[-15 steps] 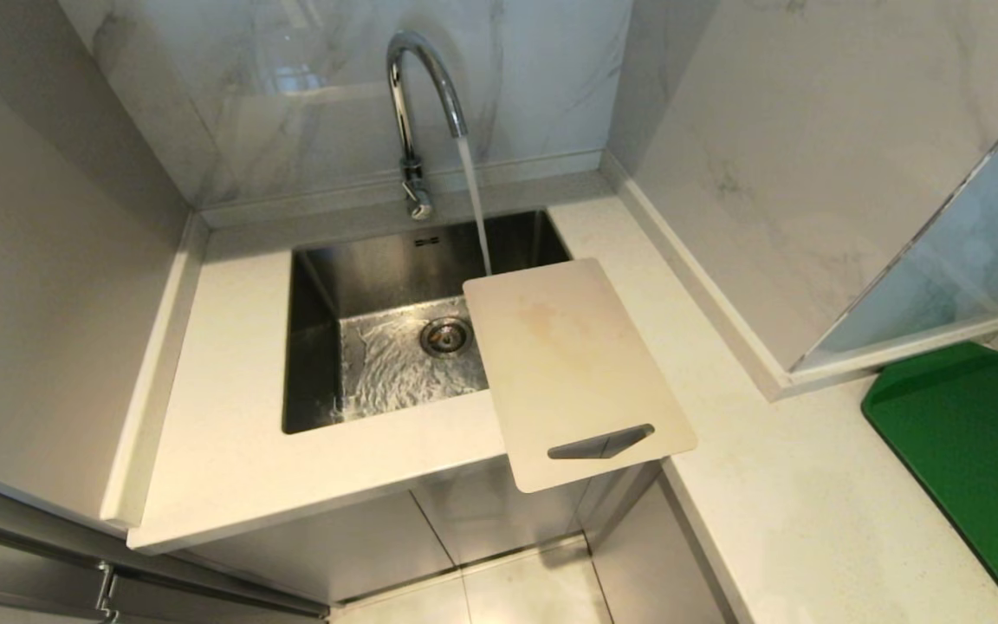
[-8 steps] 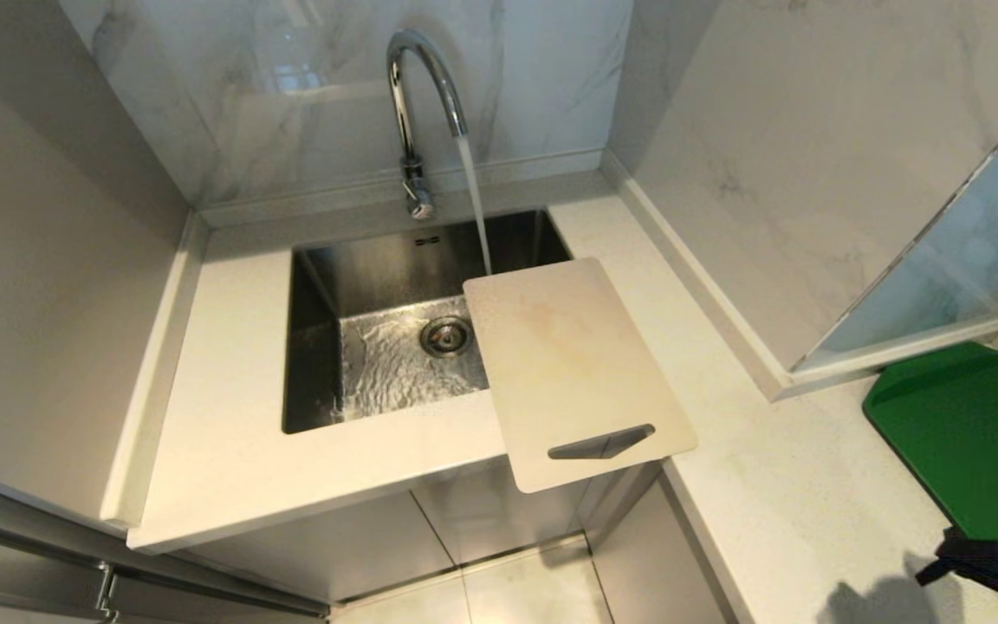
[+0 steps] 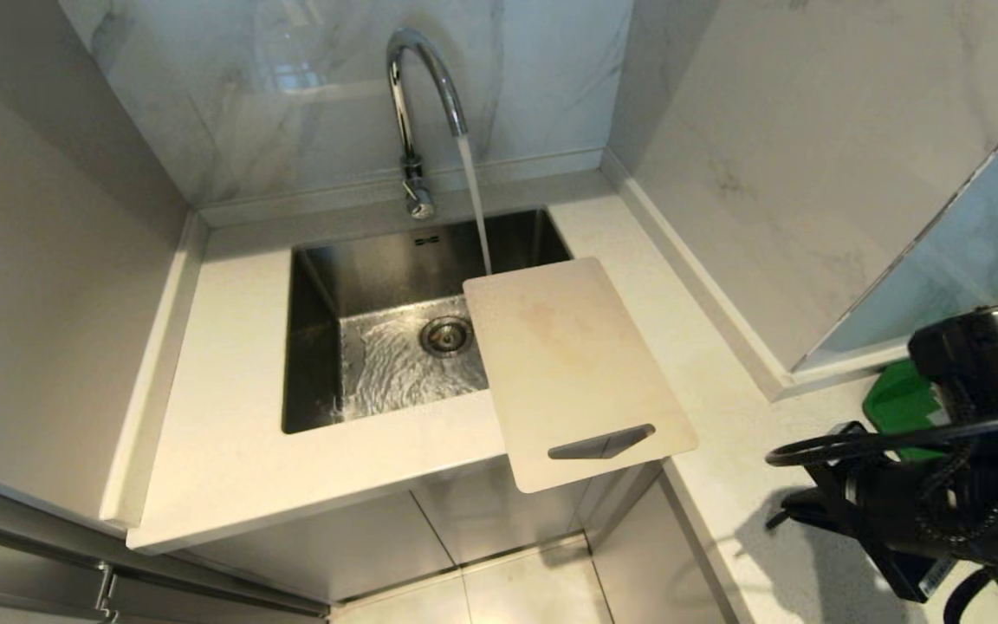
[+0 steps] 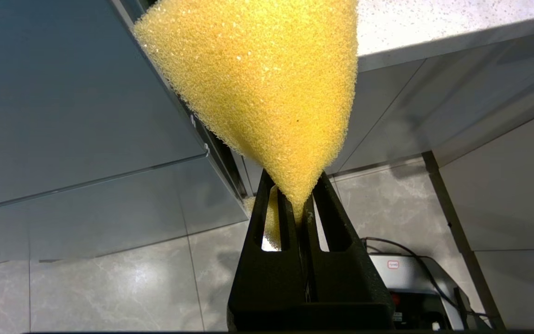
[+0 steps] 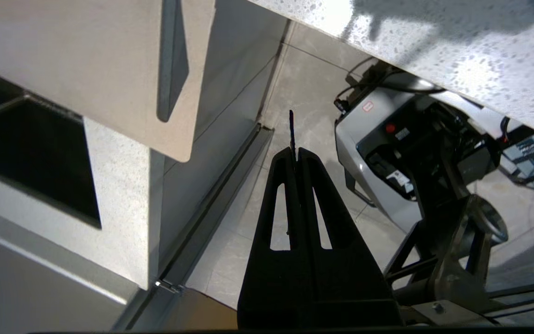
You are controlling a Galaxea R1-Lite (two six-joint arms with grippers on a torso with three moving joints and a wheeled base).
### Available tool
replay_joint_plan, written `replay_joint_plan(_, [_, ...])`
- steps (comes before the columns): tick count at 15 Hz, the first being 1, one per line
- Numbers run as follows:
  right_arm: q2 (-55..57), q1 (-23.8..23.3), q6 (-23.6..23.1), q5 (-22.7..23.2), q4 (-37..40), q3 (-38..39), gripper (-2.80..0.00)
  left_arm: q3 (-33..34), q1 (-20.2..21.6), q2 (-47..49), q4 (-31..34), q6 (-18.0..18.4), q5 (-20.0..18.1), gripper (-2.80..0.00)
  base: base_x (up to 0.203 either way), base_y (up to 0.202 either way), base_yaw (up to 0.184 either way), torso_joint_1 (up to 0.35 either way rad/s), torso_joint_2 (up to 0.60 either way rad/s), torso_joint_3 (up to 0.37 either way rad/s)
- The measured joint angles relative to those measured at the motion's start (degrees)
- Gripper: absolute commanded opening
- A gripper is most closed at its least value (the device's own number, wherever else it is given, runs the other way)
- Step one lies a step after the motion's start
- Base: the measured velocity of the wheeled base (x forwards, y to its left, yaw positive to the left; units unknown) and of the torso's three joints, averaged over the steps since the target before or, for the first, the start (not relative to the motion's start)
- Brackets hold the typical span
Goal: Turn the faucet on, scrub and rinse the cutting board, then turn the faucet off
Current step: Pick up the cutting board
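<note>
One corner counter, water running, board half over the basin.

Across the middle of the head view the pale countertop (image 3: 230, 451) wraps a steel sink (image 3: 317, 347) whose floor ripples with water. Over the sink's right edge lies the cutting board (image 3: 573, 364), centre frame, its slot handle end jutting past the counter's front lip (a faint yellowish stain marks its upper half). At upper centre the faucet (image 3: 417, 95) arches from the back ledge, its stream dropping just behind the board's far edge. At the lower right the right arm's black wrist (image 3: 923, 494) crosses in front of a green mat (image 3: 897, 403); the right gripper (image 5: 295, 155) has its jaws pressed together on nothing. Below counter level, the left gripper (image 4: 297, 204) pinches a yellow sponge (image 4: 267, 88).
</note>
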Motion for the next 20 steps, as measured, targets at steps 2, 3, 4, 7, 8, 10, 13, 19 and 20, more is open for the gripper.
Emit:
replay_joint_plan(2, [4.89,0.60,3.62,-0.06,-0.81,-1.91,0.00,0.00,0.00,0.00,0.01,0.01,0.00,-2.80,0.000,0.000,0.000,0.000,0.00,0.000])
replay_joint_plan(3, [6.73,1.29,4.85,-0.11,-1.35,-2.72,0.00,0.00,0.00,0.00,-0.01,0.01,-0.02,-2.80,0.000,0.000,0.000,0.000,0.00,0.000])
replay_joint_plan(4, [8.12,1.64,5.26,0.00,-1.84,-3.16,0.00,0.00,0.00,0.00,0.00,-0.01,-0.01,-2.80,0.000,0.000,0.000,0.000,0.00,0.000])
replay_joint_plan(7, [11.64,2.35,5.58,0.63,-2.07,-4.64,0.00,0.00,0.00,0.00,0.00,-0.01,0.00,-2.80,0.000,0.000,0.000,0.000,0.00,0.000])
replay_joint_plan(8, [13.02,2.87,6.19,0.85,-1.99,-5.65,0.00,0.00,0.00,0.00,0.00,-0.01,-0.01,-2.80,0.000,0.000,0.000,0.000,0.00,0.000])
replay_joint_plan(10, [16.26,4.36,9.11,0.96,-1.63,-8.13,0.00,0.00,0.00,0.00,0.00,-0.01,-0.02,-2.80,0.000,0.000,0.000,0.000,0.00,0.000])
replay_joint_plan(13, [20.95,7.58,10.69,1.00,-0.98,-11.63,0.00,0.00,0.00,0.00,-0.02,0.01,0.00,-2.80,0.000,0.000,0.000,0.000,0.00,0.000])
replay_joint_plan(19, [26.70,10.42,10.73,1.07,-0.91,-14.59,0.00,0.00,0.00,0.00,0.00,0.01,0.00,-2.80,0.000,0.000,0.000,0.000,0.00,0.000])
replay_joint_plan(20, [27.27,10.50,10.58,1.07,-0.82,-15.10,0.00,0.00,0.00,0.00,0.00,0.01,0.00,-2.80,0.000,0.000,0.000,0.000,0.00,0.000])
